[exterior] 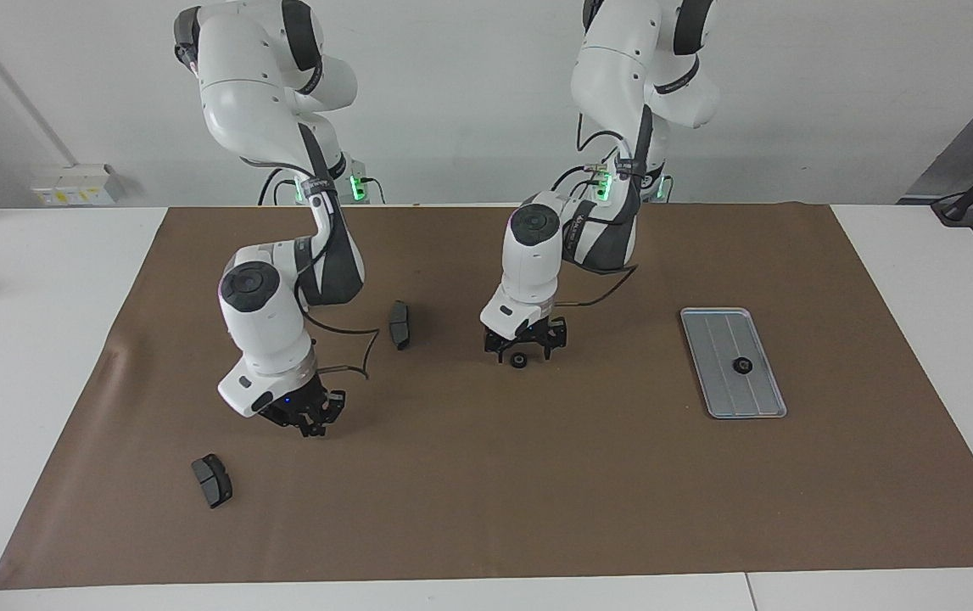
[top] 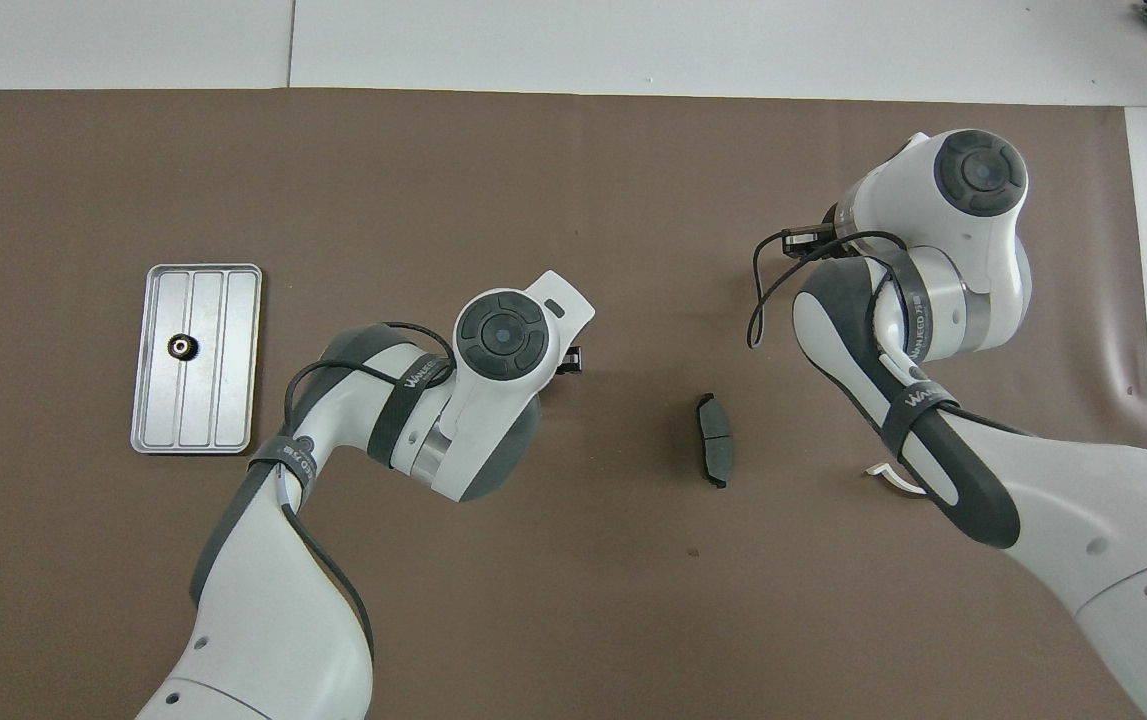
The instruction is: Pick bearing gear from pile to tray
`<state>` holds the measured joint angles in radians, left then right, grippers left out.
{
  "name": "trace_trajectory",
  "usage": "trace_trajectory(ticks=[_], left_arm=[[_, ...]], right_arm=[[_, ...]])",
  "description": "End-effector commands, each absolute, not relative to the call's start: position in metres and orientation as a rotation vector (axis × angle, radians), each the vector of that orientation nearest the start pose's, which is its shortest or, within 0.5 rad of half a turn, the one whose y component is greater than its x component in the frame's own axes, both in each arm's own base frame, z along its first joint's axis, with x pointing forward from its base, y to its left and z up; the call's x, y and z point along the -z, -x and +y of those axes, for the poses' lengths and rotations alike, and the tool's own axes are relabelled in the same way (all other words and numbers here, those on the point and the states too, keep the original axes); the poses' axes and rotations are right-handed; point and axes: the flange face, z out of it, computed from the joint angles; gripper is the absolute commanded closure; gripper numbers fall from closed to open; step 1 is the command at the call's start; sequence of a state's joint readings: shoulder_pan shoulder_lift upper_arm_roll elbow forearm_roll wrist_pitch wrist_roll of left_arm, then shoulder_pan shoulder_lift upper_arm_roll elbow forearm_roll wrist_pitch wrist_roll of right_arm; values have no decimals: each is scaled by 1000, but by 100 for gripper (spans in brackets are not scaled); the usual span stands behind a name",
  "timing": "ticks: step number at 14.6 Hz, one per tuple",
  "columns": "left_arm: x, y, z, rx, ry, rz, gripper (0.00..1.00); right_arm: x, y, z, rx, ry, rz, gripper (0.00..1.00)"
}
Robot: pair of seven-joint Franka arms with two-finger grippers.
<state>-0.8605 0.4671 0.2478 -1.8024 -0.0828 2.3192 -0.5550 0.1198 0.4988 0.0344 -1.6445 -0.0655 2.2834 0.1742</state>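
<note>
The step in hand appears to be the grasp of a small black round bearing ring (exterior: 519, 361) by the left end effector (exterior: 527, 346). This end effector is low over the brown paper mat (exterior: 537, 492) near the middle of the tabletop (exterior: 45, 339). Its fingers stand apart and are not closed on anything.

To do this well, the fingers should straddle the ring evenly and reach the mat before they close. That way the ring is pinched across its width and does not squirt out sideways. The close should be slow, since so small a round part probably rolls or skids easily. The lift should go straight up before any travel toward the tray.

The ring lies on the mat at the fingertips, roughly midway between the two fingers and a touch farther from the robots than they are. Whether a finger already touches it cannot be told.

The flat silver-grey ridged metal tray (exterior: 711, 386) lies well apart, toward the left arm's end of the table. A second black ring (exterior: 741, 366) already rests in it.

The right end effector (exterior: 310, 422) is mostly closed over the mat toward the right arm's end, and nothing shows between its fingertips. It is near a dark grey curved pad (exterior: 211, 480). Another dark curved pad (exterior: 399, 324) lies between the two arms. A white half-ring bracket (top: 888, 482) peeks out beneath the right arm in the overhead view.
</note>
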Motion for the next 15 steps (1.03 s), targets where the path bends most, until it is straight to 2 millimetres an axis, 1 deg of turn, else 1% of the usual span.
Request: trace_trajectory(ticks=[1, 2, 4, 5, 6, 7, 9, 10, 11, 12, 13, 14, 15], left_arm=[[-297, -526, -390, 143, 3136, 46, 58], [-297, -525, -390, 144, 3135, 50, 60], [-298, -522, -394, 145, 3137, 62, 61], [-297, -522, -395, 147, 3138, 61, 61], [-298, -522, -395, 147, 3137, 62, 62], [-298, -522, -395, 149, 3138, 62, 64], [-298, -523, -394, 155, 3141, 61, 63], [-295, -522, -392, 156, 3139, 64, 63], [-293, -521, -391, 162, 3142, 63, 67], [-293, -520, -392, 153, 3140, 64, 82], [-295, -522, -390, 141, 3133, 59, 87], [-297, -523, -389, 114, 3113, 65, 98], [-306, -525, -391, 123, 3076, 103, 100]], right_arm=[[-381, -667, 143, 214, 3137, 59, 100], [-388, -661, 160, 205, 3134, 91, 100], [-392, -650, 195, 205, 3123, 162, 100], [-393, -646, 207, 204, 3119, 186, 100], [-394, -643, 215, 204, 3116, 200, 100], [-394, -637, 227, 203, 3113, 198, 100], [-393, -629, 243, 194, 3107, 236, 100], [-391, -624, 254, 186, 3106, 235, 100], [-386, -620, 258, 176, 3109, 236, 100], [-386, -616, 259, 177, 3107, 245, 100], [-382, -614, 259, 171, 3108, 244, 100], [-382, -612, 260, 169, 3109, 244, 100], [-383, -610, 261, 171, 3109, 239, 100]])
